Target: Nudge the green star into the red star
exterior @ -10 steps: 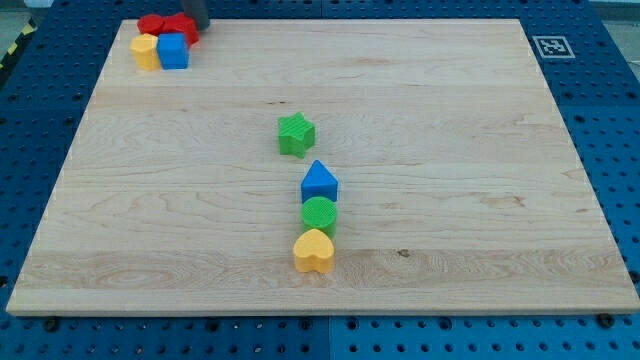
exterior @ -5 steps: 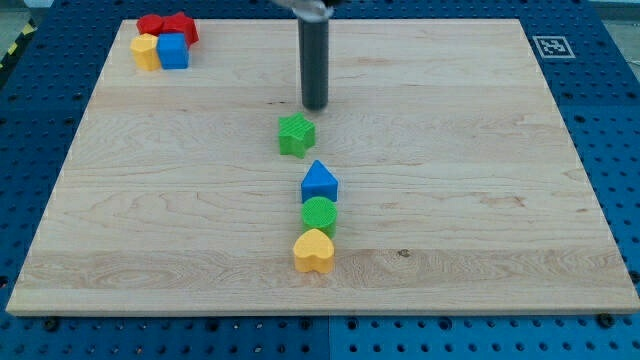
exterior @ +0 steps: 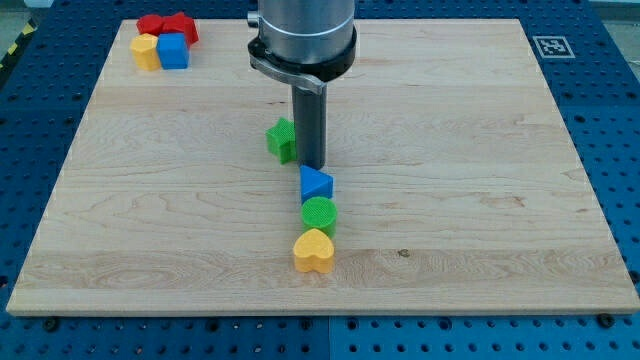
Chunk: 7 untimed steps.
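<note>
Blue block (exterior: 316, 184), green cylinder (exterior: 320, 215) (touching) — yellow heart (exterior: 314, 251).

Board: pale wooden board (exterior: 480, 200) is lying flat, filling the view.
Surround: blue perforated surface (exterior: 610, 120) is showing around it.

We had single view only. We looked from beyond table's (exterior: 560, 200) bottom edge, raised, facing down toward top edge. We stood far enough back: all four corners visible.

My tip (exterior: 312, 163) sits right against the green star (exterior: 281, 139), on its right, just above the blue block (exterior: 316, 184).
</note>
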Each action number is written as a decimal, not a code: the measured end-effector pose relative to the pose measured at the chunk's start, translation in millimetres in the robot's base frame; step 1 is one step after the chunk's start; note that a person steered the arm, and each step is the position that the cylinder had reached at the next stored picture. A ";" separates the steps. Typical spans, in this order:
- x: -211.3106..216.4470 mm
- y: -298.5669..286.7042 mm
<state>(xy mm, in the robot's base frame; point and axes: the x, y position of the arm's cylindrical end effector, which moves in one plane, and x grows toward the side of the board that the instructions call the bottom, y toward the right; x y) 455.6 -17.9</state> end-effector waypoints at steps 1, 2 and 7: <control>-10.8 -10.2; -10.8 -38.0; -131.2 -57.3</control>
<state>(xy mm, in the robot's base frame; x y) 324.5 -75.2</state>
